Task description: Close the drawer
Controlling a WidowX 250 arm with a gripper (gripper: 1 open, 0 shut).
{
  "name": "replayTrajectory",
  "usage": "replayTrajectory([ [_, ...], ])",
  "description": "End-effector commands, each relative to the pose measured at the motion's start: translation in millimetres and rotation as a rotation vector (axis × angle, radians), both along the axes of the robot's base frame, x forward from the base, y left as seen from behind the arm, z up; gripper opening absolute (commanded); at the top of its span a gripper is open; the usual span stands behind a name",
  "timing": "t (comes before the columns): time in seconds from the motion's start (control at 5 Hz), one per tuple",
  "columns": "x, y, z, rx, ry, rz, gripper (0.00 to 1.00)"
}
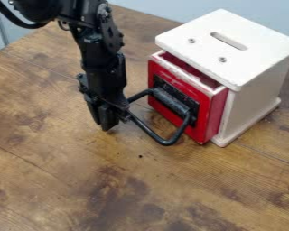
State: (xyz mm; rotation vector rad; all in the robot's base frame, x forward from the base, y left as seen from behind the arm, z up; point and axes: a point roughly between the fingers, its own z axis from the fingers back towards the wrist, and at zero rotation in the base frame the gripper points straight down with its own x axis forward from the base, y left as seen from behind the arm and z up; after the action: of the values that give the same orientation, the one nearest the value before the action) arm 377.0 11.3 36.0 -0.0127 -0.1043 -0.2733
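The red drawer (193,106) pokes only a short way out of the cream casing (237,59), with a thin strip of its pale inside showing at the top. Its black front plate (172,101) faces left, and the black wire loop handle (157,126) lies out over the table. My gripper (107,119) points straight down at the loop's left end, tips close to the tabletop. The fingers are drawn together and look shut. I cannot tell whether the wire is pinched between them.
The brown wooden table (62,189) spreads wide to the left and front. The casing has a slot (230,41) in its top. My black arm (87,36) rises to the upper left. The table's far edge runs along the top left.
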Motion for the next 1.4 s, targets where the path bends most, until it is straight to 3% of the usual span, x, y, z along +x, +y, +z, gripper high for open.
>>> replayTrajectory([
  [0.0, 9.1, -7.1, 15.8, 0.002, -0.053, -0.01, 0.0],
  [0.4, 1.7, -12.6, 14.6, -0.001, -0.039, -0.014, 0.0],
  [1.2, -15.0, -22.9, 21.1, -0.001, -0.075, 0.0, 0.0],
])
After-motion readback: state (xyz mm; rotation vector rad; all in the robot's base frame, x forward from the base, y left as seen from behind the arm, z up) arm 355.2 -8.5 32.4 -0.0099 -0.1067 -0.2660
